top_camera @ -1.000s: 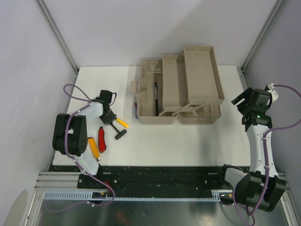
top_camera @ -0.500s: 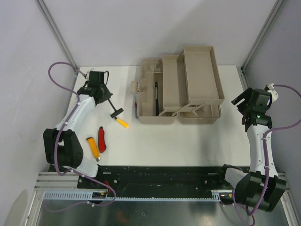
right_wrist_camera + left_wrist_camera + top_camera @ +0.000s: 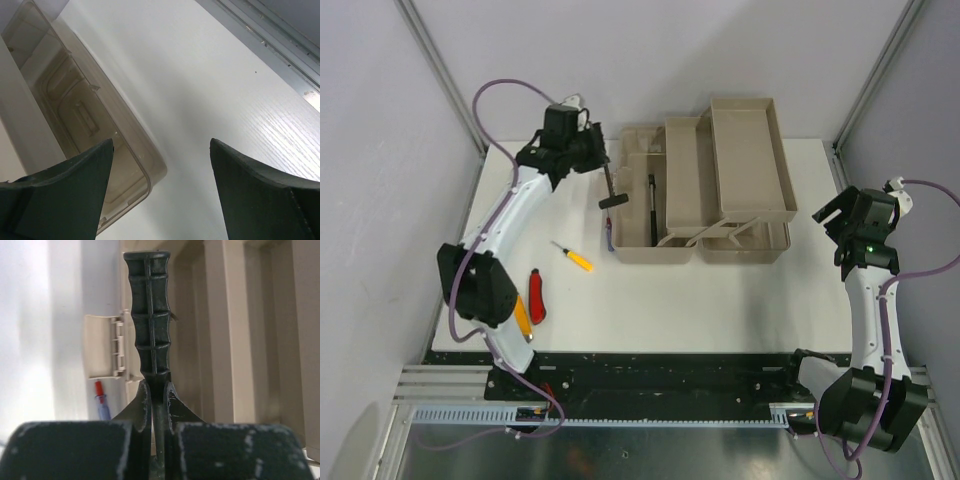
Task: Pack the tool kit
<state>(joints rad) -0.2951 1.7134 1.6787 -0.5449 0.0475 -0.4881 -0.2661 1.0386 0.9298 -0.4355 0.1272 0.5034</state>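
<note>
Table [image 3: 720, 300], one toolbox [image 3: 750, 160], four loose tools [image 3: 578, 260], left hand [image 3: 156, 395] gripping tool [image 3: 150, 315], right hand [image 3: 160, 145] released

Bright even overhead light, soft shadows, glare on the table [image 3: 280, 127], left gripper [image 3: 157, 397] close-up blurred.

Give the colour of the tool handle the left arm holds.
Black ribbed handle; clearest in left wrist view.

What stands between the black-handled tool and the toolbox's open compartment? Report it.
Nothing visible. The left end effector holds the black-handled tool over the toolbox's left edge; the compartment beside it lies open.
</note>
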